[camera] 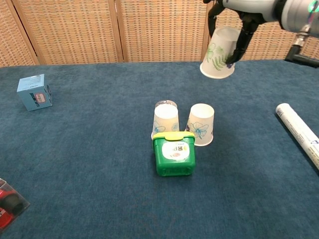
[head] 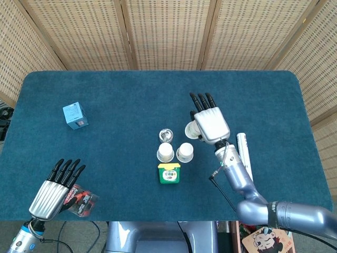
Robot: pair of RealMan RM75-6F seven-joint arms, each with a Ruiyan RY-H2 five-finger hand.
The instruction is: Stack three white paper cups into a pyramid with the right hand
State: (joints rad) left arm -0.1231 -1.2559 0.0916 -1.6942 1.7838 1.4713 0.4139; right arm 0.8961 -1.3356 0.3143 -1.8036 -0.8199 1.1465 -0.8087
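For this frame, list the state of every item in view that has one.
White paper cup in the right hand: lifted, mouth down, tilted.
Right hand: grips that cup.
Left white paper cup on the table: inverted, standing.
Right white paper cup on the table: inverted, standing.
Green lidded tub: closed.
Left hand: empty, fingers apart.

Two white paper cups with a pale blue flower print stand upside down side by side on the blue cloth: the left cup (camera: pixel 165 121) and the right cup (camera: pixel 201 124), close together. A third cup (camera: pixel 219 54), printed with green leaves, hangs tilted in the air, mouth down, gripped above and to the right of the pair
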